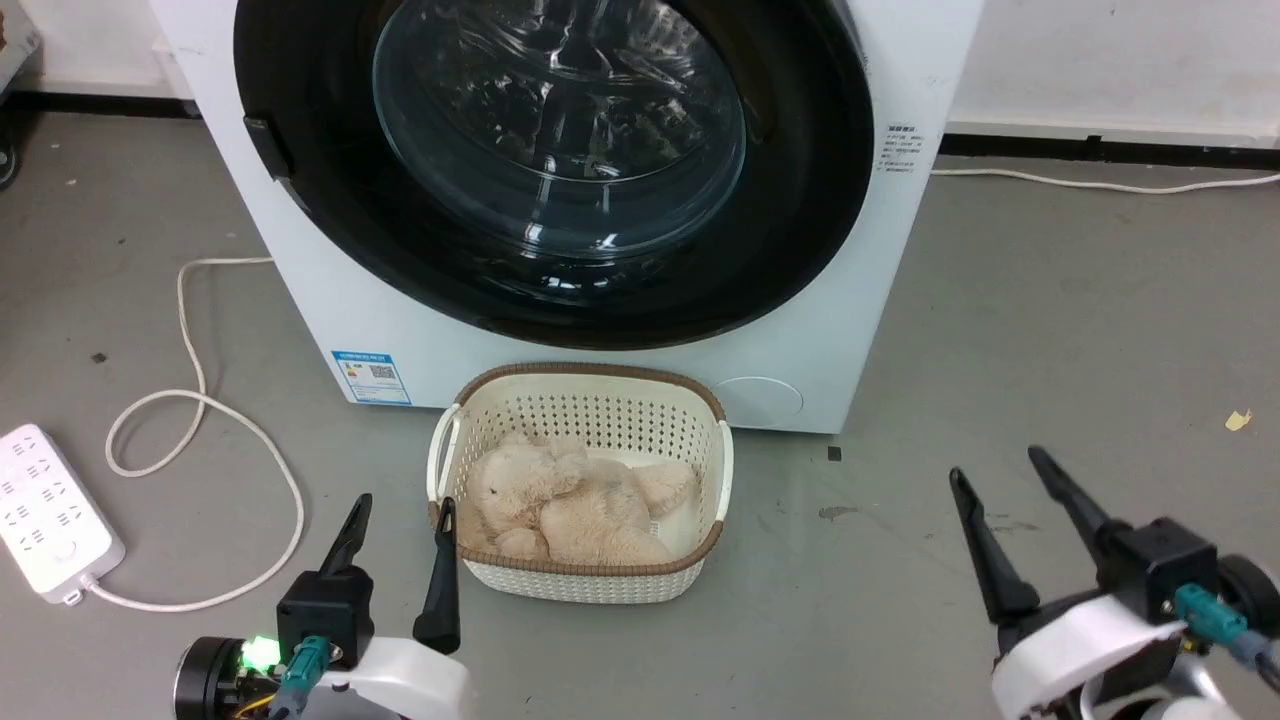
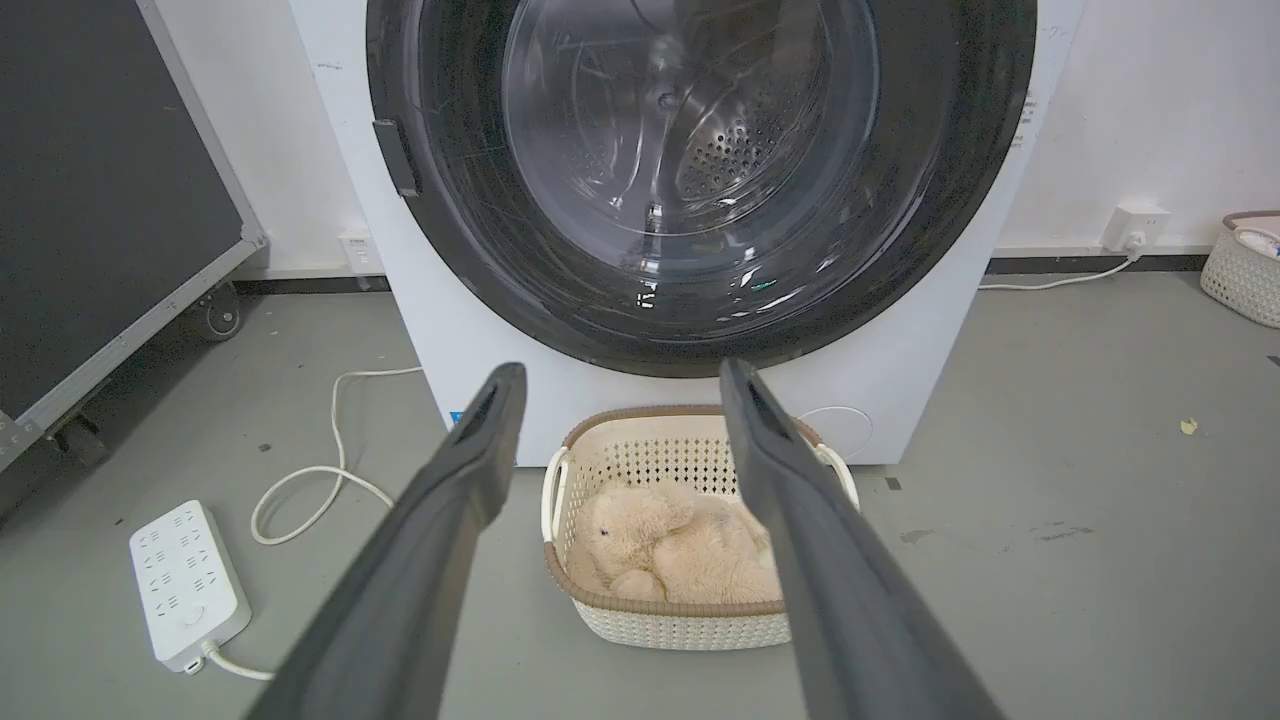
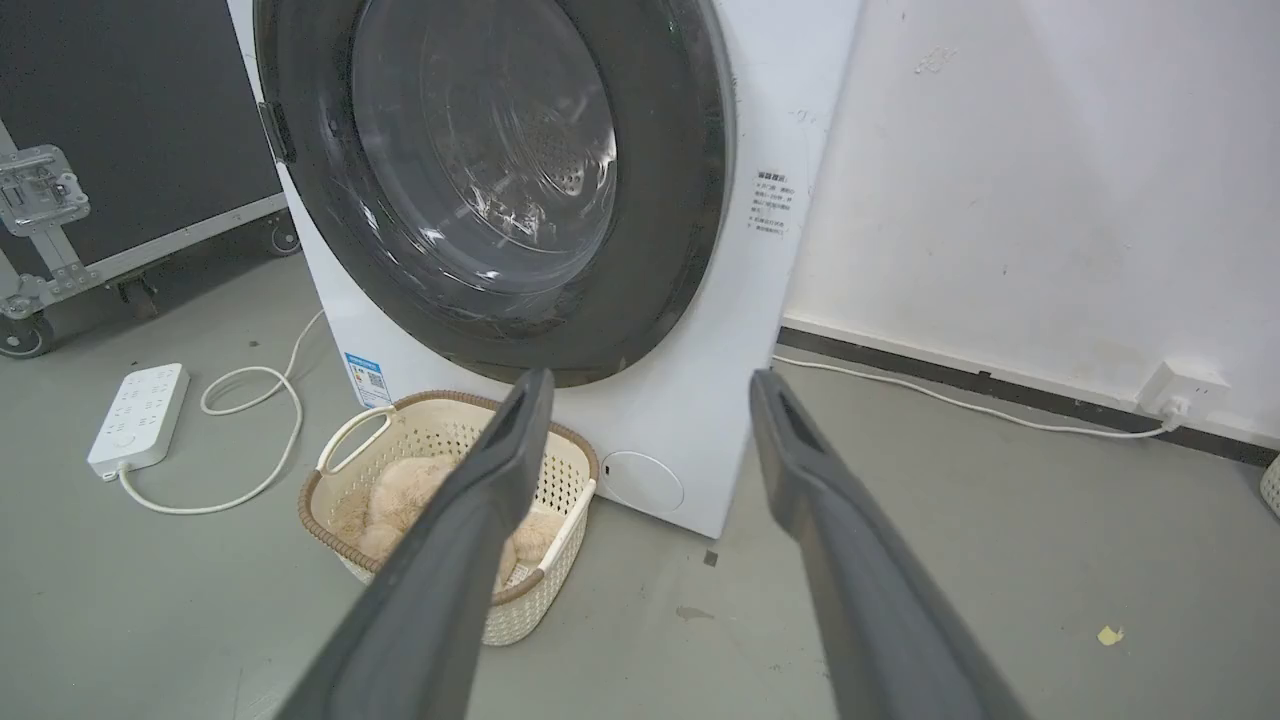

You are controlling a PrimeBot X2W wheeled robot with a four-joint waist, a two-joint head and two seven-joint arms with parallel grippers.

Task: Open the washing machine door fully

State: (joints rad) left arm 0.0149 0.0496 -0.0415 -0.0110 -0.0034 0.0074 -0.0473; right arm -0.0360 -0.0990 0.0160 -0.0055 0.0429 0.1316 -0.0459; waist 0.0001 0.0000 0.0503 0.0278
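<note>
Both end effectors hang low over the floor, fingers spread apart and gripping nothing: the left end effector and the right end effector. Just beside the left one's inner finger sits a cream basket holding a beige plush toy. Beyond the basket, ahead of and between the two, stands the washing machine, its washing machine door shut flush against the front. Left of the left end effector lies a white power strip.
</note>
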